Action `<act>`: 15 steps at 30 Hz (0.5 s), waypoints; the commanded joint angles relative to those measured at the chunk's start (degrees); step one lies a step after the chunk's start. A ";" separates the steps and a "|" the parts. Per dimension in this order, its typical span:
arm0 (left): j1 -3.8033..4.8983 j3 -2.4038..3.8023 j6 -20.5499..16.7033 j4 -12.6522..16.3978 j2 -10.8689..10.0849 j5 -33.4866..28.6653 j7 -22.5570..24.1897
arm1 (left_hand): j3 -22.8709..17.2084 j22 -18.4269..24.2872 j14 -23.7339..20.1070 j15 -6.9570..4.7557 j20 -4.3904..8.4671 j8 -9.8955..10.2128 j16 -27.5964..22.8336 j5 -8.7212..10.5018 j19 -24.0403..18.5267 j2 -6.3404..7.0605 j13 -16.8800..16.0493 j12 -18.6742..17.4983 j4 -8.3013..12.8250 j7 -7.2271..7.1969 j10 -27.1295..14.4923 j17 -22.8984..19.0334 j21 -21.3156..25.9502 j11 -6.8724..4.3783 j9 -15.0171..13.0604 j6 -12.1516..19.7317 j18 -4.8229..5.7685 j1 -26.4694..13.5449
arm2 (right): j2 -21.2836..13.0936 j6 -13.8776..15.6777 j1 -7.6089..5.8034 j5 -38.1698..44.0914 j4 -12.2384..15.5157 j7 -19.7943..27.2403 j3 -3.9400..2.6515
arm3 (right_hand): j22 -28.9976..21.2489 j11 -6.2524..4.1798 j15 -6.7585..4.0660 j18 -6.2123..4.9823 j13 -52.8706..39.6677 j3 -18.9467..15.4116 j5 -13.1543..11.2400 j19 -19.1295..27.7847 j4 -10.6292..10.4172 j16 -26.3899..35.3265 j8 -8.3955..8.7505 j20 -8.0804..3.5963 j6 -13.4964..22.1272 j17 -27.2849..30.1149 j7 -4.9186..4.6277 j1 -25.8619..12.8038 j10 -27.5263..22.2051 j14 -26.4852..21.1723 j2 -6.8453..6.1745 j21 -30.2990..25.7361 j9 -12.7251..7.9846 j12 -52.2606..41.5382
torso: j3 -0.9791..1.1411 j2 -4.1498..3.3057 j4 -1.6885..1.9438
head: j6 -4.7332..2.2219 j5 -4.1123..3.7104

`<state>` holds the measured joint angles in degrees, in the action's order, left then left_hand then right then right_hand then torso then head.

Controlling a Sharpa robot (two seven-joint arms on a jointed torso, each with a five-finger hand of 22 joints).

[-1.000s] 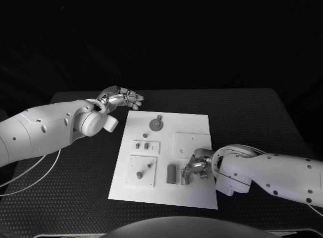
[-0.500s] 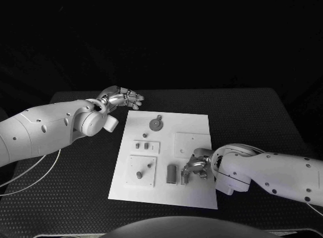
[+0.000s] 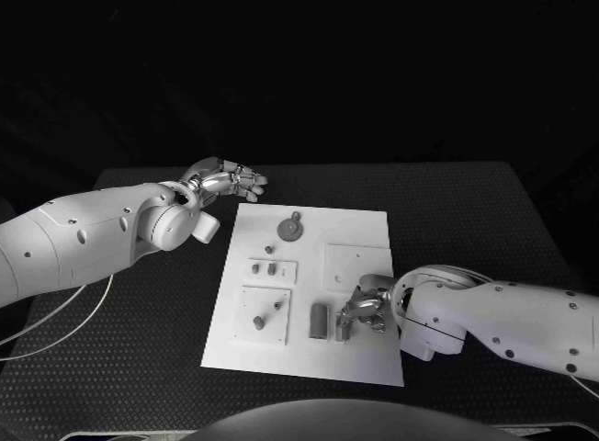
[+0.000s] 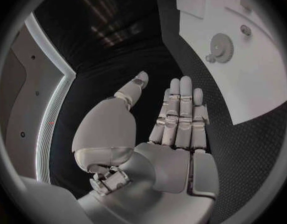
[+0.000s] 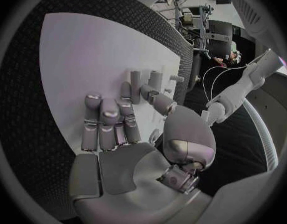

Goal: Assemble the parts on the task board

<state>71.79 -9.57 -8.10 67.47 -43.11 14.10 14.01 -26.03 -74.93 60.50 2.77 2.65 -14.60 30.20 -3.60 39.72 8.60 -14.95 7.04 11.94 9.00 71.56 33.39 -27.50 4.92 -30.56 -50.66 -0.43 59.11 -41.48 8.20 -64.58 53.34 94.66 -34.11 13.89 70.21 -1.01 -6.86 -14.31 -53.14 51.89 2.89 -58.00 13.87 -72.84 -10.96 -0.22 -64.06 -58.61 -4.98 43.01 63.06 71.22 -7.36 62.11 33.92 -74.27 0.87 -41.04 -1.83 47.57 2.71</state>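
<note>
The white task board (image 3: 359,354) lies mid-table with several small grey parts on it: a gear (image 3: 290,229), short pegs (image 3: 260,270) and an upright bar (image 3: 320,322). My right hand (image 3: 363,310) hovers over the board's near right part. Its fingers (image 5: 109,115) are curled, and its thumb tip sits against the grey uprights (image 5: 136,79); nothing is plainly held. My left hand (image 3: 224,179) hovers off the board's far left corner, fingers (image 4: 181,104) straight and empty. The gear (image 4: 222,47) and the board (image 4: 262,84) lie nearer and to the right of it.
A raised square plate sits on the board's right half, and another holds two pegs at the near left. Black textured table (image 3: 485,220) surrounds the board on all sides.
</note>
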 commanded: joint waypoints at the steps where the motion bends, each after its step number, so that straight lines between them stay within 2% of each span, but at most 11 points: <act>1: 0.04 0.03 0.79 0.15 0.04 0.15 0.30 | 0.06 -0.45 0.24 0.16 -0.13 -0.23 -0.23 0.05 0.29 -0.49 0.07 0.01 -0.13 0.30 -0.45 0.05 0.19 0.15 0.05 0.05 0.43 0.07 | 0.61 -1.96 0.57 -1.40 0.85 1.92 0.25 | 0.12 -0.41 -0.27 -0.69 -0.07 -0.19 -0.10 0.07 0.33 0.17 -0.21 -0.23 0.15 -0.07 0.14 -0.11 -0.04 -0.13 0.32 0.22 0.07 0.30 | -0.01 0.00 0.01 | 0.02 0.01; 15: 0.03 0.03 0.84 0.13 0.03 0.15 0.30 | 0.07 -0.47 0.24 0.17 -0.14 -0.24 -0.26 0.05 0.30 -0.50 0.07 0.01 -0.15 0.31 -0.46 0.09 0.22 0.16 0.07 0.05 0.43 0.05 | 0.86 -1.27 0.64 -1.18 0.64 2.23 0.25 | 0.11 -0.46 -0.30 -0.69 -0.18 -0.71 -0.11 0.12 0.03 0.19 -0.45 -0.16 0.08 -0.12 0.19 -0.94 -0.01 -0.13 0.21 0.24 0.07 0.33 | -0.01 -0.01 0.01 | 0.03 0.05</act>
<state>71.79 -9.57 -8.05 67.48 -43.13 14.11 13.98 -26.03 -74.92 60.50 2.77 2.65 -14.60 30.20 -3.60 39.72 8.60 -14.96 7.05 11.94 9.00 71.35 33.38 -27.50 5.13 -30.56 -50.66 -0.43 59.11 -41.33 8.28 -64.50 53.43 94.71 -34.12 13.91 70.29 -0.95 -6.82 -14.32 -53.27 51.54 2.89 -58.00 13.83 -72.89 -11.26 -0.22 -64.08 -58.66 -4.96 42.74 63.00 71.23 -7.15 62.12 34.01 -74.27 0.86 -41.04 -1.83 47.62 2.76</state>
